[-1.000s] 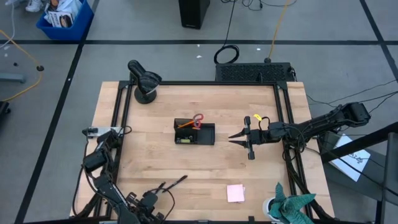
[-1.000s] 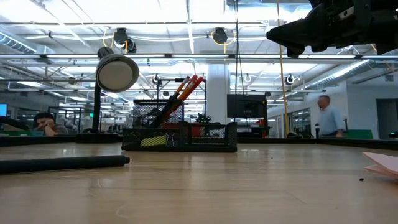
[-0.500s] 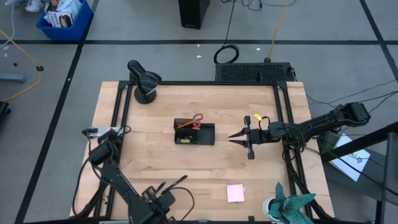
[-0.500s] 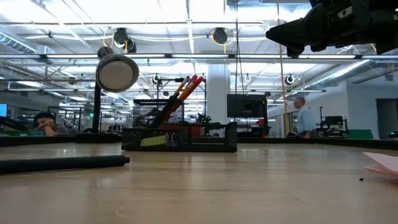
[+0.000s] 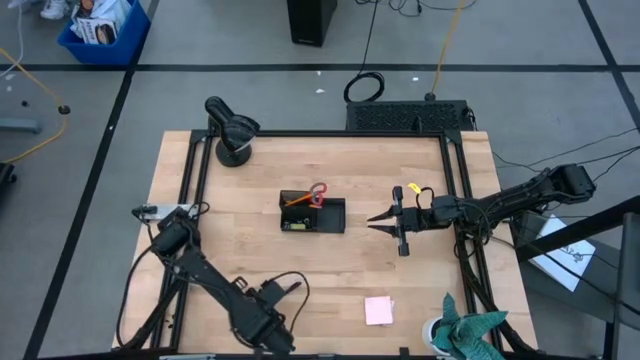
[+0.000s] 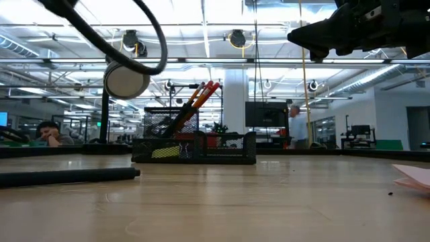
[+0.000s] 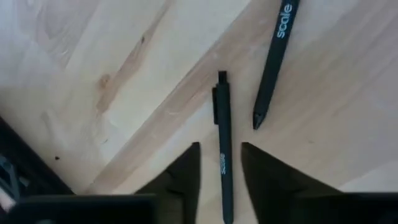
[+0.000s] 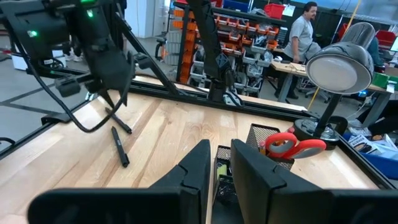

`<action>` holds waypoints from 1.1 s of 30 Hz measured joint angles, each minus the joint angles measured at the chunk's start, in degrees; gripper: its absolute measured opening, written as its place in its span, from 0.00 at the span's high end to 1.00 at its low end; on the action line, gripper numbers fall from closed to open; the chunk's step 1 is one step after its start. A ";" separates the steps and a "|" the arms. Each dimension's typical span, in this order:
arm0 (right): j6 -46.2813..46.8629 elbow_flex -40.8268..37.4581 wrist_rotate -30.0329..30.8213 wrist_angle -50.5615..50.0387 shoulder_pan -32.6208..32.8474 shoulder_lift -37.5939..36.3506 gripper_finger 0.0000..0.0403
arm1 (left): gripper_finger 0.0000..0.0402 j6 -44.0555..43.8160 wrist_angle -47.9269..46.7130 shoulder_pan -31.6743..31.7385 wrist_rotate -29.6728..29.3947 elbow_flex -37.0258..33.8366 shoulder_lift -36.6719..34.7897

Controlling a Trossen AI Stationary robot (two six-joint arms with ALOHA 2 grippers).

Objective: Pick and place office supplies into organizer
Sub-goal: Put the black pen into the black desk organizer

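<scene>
Two thin black pens (image 7: 224,155) (image 7: 273,56) lie flat on the table near its near edge. My left gripper (image 7: 219,148) hangs above them, pointing down, open. Its fingers stand on either side of the nearer pen without touching it. In the high view it is at the near edge (image 5: 272,303). The organizer (image 5: 313,215) stands mid-table with red-handled scissors (image 5: 318,192), an orange pencil (image 5: 298,200) and a small yellow piece (image 5: 290,226) in it. My right gripper (image 5: 372,219) waits level to its right, open by a narrow gap and with nothing in it. A pink sticky-note pad (image 5: 378,310) lies near the near edge.
A round black lamp-like device (image 5: 232,130) stands at the far left corner. A teal-green plant in a white pot sits at the near right corner. Black rails (image 5: 190,200) run along the table's sides. Bare wood lies between the organizer and the pens.
My left gripper has moved from the near left corner toward the table's right edge and risen, with its arm stretching out and its wrist rolling. Its cable now loops into the low view's top left. The pens lie where they were.
</scene>
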 joint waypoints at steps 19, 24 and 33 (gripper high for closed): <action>0.02 0.00 0.02 0.04 0.00 0.00 0.85 | 0.41 3.65 6.84 -4.85 -3.98 -4.64 -0.96; 0.68 0.00 0.02 0.83 0.00 0.00 0.85 | 0.48 3.17 7.73 -5.96 -4.84 -6.55 -1.80; 1.49 0.00 0.00 0.85 0.00 0.01 0.85 | 0.56 -0.40 23.21 -6.07 -6.31 -21.55 -9.36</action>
